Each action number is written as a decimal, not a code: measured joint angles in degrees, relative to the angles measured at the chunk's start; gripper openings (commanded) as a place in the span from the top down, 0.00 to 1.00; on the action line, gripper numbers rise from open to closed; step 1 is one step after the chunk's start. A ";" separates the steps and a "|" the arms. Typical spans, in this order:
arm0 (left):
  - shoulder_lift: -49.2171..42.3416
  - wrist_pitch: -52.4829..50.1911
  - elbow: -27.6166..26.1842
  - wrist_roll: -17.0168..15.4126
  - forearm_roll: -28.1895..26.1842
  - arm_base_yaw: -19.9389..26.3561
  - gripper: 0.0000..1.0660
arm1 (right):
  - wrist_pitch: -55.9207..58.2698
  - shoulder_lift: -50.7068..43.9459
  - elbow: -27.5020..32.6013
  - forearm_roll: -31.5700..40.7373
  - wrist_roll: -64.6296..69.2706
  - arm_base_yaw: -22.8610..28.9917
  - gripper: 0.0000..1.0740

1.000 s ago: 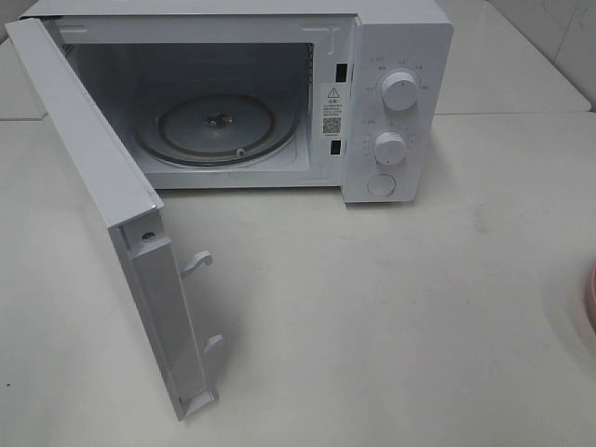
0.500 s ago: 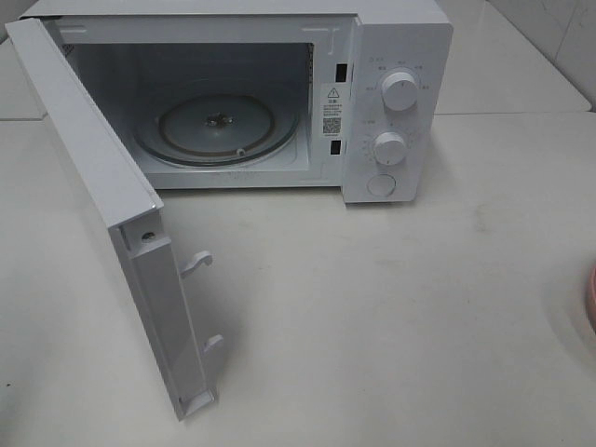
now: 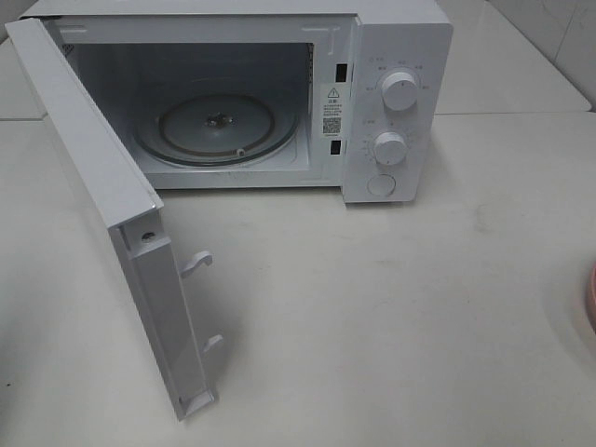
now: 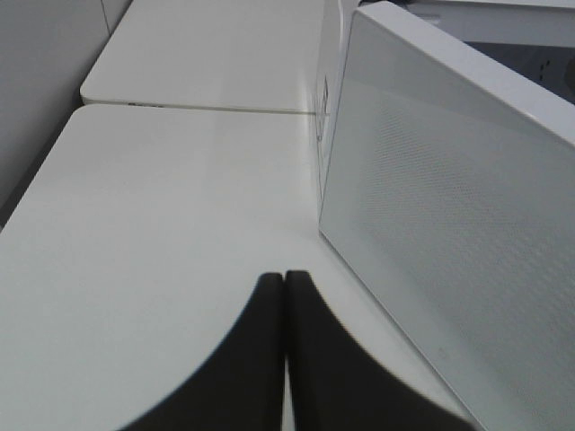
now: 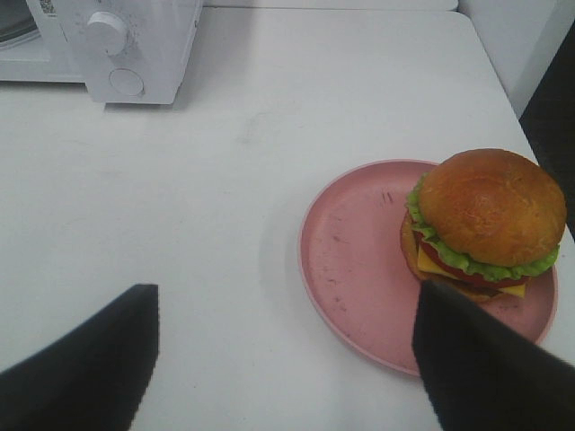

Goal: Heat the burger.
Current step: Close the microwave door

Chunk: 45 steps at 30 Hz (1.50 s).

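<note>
The burger [image 5: 485, 211], with a glossy brown bun, green lettuce and cheese, sits on the far side of a pink plate [image 5: 350, 260] in the right wrist view. My right gripper [image 5: 286, 289] is open above the table. Its dark fingers [image 5: 90, 359] stand wide apart and one finger overlaps the plate's rim near the burger. In the exterior high view only a sliver of the pink plate [image 3: 591, 293] shows at the right edge, and the burger and both grippers are out of sight. My left gripper [image 4: 285, 278] is shut on nothing, beside the outer face of the microwave door [image 4: 449, 224].
The white microwave [image 3: 396, 102] stands at the back with its door [image 3: 102, 205] swung wide open to the left. Its glass turntable [image 3: 216, 126] is bare. Two knobs and a round button sit on its right panel. White table stretches between the microwave and the plate.
</note>
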 measured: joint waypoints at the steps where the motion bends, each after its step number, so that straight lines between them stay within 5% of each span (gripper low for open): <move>1: 0.69 -2.52 1.09 0.74 -0.52 0.00 1.00 | 0.00 0.00 0.00 0.00 0.00 0.00 0.29; 8: 5.39 -21.31 9.28 4.76 -3.04 0.00 1.00 | -0.06 0.00 0.00 0.00 0.00 0.00 0.29; 16: 12.09 -36.61 14.21 5.10 -2.29 0.00 1.00 | -0.06 0.00 0.00 0.00 0.00 0.00 0.29; 21: 18.33 -44.86 14.78 0.29 4.13 0.00 1.00 | -0.06 0.00 0.00 0.00 0.00 0.00 0.29; 29: 30.14 -56.38 14.90 -15.07 22.52 0.00 1.00 | -0.06 0.00 0.00 0.00 0.00 0.00 0.29; 32: 31.46 -57.98 14.90 -16.10 24.47 0.00 1.00 | -0.06 0.00 0.00 0.00 0.00 0.00 0.29; 37: 40.79 -71.16 14.78 -21.89 35.18 0.00 1.00 | -0.06 0.00 0.00 0.00 0.00 0.00 0.29; 40: 42.28 -72.65 14.61 -22.17 36.50 -0.29 1.00 | -0.06 0.00 0.00 0.00 0.00 0.00 0.29; 45: 50.99 -75.46 11.63 -22.29 37.18 -7.28 1.00 | -0.06 0.00 0.00 0.00 0.00 0.00 0.29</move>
